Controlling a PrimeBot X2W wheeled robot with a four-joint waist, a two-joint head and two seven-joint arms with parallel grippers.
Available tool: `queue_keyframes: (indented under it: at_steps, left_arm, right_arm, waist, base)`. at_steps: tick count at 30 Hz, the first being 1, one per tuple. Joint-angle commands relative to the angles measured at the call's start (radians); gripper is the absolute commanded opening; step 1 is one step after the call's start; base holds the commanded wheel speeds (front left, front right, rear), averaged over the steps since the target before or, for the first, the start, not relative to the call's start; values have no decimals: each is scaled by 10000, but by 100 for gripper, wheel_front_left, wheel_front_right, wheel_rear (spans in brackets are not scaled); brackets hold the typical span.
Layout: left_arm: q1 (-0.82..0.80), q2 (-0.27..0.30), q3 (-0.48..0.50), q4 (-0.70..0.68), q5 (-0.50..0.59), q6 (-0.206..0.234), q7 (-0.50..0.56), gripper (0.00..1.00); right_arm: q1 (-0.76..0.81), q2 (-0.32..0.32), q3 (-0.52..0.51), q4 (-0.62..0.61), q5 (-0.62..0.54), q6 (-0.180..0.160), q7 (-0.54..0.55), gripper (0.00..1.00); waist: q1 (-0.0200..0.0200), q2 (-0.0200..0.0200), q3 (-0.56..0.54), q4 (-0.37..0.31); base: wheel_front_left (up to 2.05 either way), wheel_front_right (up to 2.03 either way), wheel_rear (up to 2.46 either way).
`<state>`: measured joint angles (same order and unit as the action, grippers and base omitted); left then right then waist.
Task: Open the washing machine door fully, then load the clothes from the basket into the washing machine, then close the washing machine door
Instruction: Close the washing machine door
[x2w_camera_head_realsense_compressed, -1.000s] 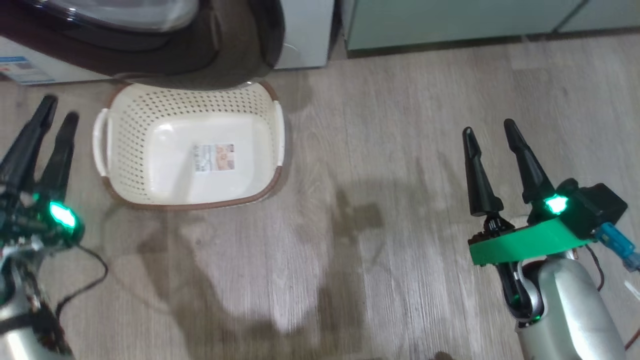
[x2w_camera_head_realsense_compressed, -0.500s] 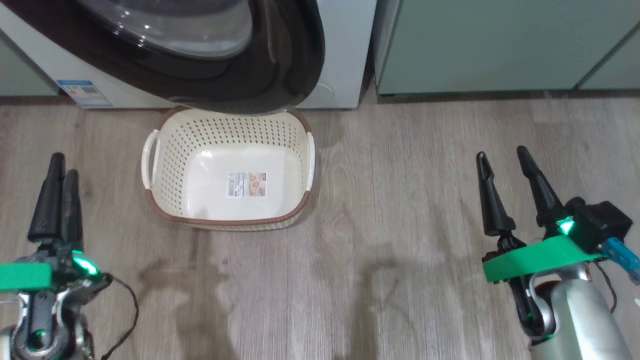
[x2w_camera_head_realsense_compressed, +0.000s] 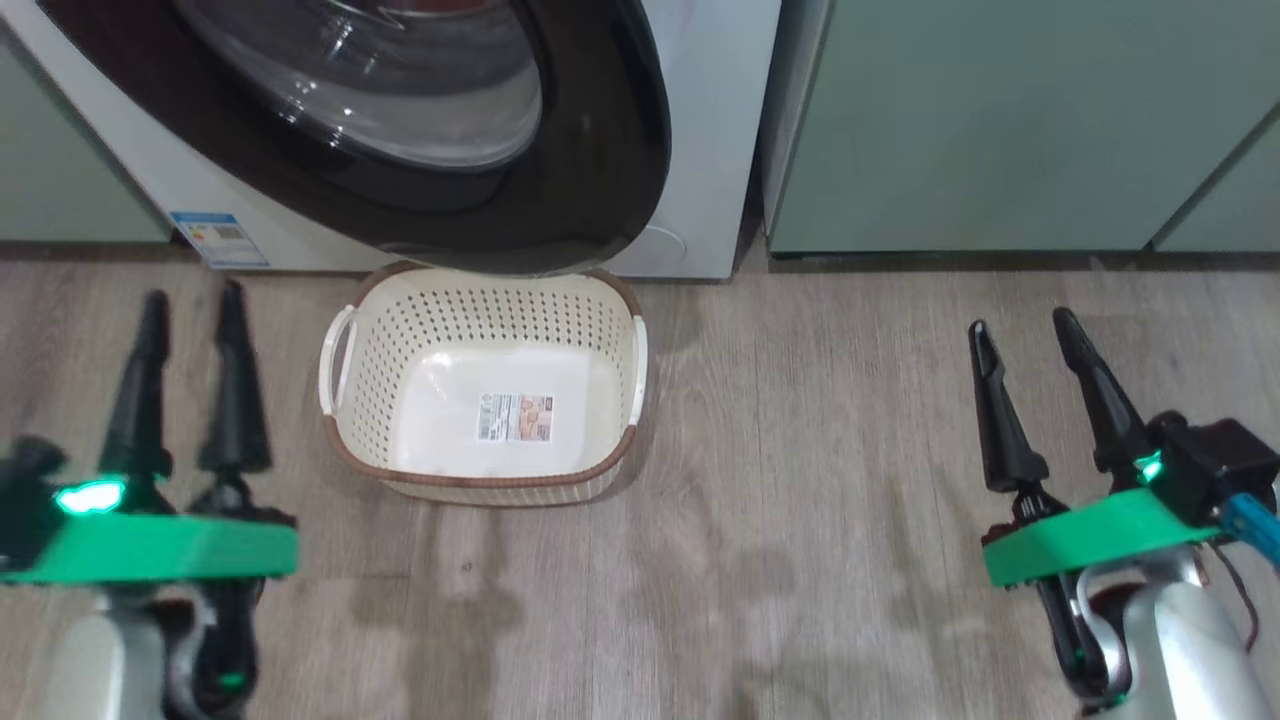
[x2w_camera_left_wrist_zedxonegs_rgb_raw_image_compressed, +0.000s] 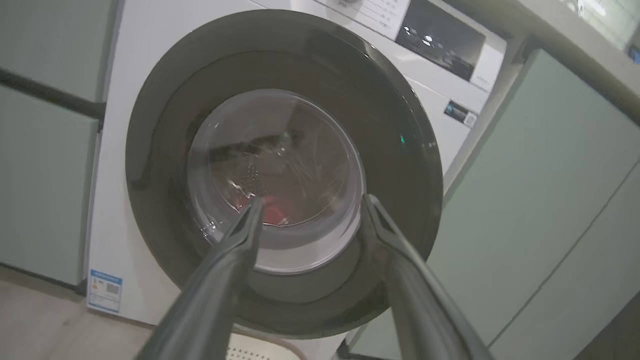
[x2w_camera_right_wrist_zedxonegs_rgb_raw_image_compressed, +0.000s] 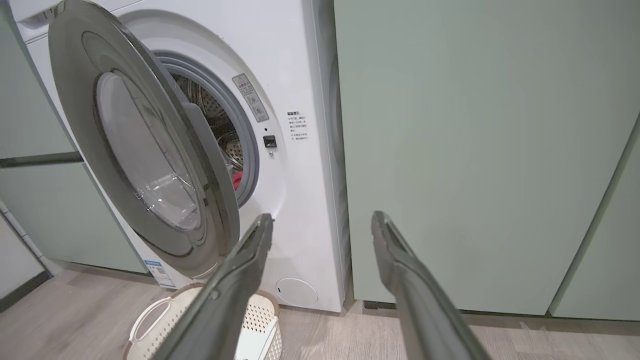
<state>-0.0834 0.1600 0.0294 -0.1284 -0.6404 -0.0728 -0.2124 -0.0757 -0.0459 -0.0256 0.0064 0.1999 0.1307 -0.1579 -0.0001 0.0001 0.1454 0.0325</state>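
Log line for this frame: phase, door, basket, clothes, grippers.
phase: closing pending | door: open | basket: empty | clothes: in washing machine | left gripper: open | right gripper: open

home laundry corner: washing machine (x2w_camera_right_wrist_zedxonegs_rgb_raw_image_compressed: 300, 150) between pale green cabinets (x2w_camera_right_wrist_zedxonegs_rgb_raw_image_compressed: 475, 150)

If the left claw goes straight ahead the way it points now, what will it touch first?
Most likely the washing machine door: in the left wrist view the open left claw aims at the lower part of its clear window. How far away is unclear.
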Motion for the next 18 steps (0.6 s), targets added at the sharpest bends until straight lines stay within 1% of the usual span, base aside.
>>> queue_keyframes:
  at_steps: [1, 3, 6, 9, 14, 18]
  left_arm:
    - [-25, 288, 90, -229, 651, 194, -101, 100]
    - [138, 388, -167, -131, 1439, 432, -179, 100]
    - [457, 481, -500, 81, 2271, 657, -261, 100]
    - [730, 553, -752, 294, 2852, 798, -322, 100]
    - [955, 579, -966, 618, 3344, 962, -385, 100]
    - [1014, 550, -987, 761, 3494, 1050, -426, 100]
  right_arm:
    - [28, -43, 202, -424, -131, 0, 66, 100]
    - [198, -43, 162, -468, -164, 0, 126, 100]
    - [487, -43, 81, -506, -164, 0, 206, 100]
    - [759, -43, -18, -541, -158, 0, 275, 100]
    - [1022, -43, -55, -604, -238, 0, 376, 100]
    - [1124, -43, -54, -653, -260, 0, 431, 100]
  waist:
    - [1, -1, -153, 25]
    - [1, -1, -289, 43]
    - [1, -1, -480, 51]
    - [1, -1, -625, 65]
    - [1, -1, -762, 87]
    - [1, -1, -813, 87]
  base:
    - [0, 0, 0]
    - [0, 0, 0]
    - [0, 0, 0]
    - [0, 0, 0]
    - [0, 0, 0]
    - [0, 0, 0]
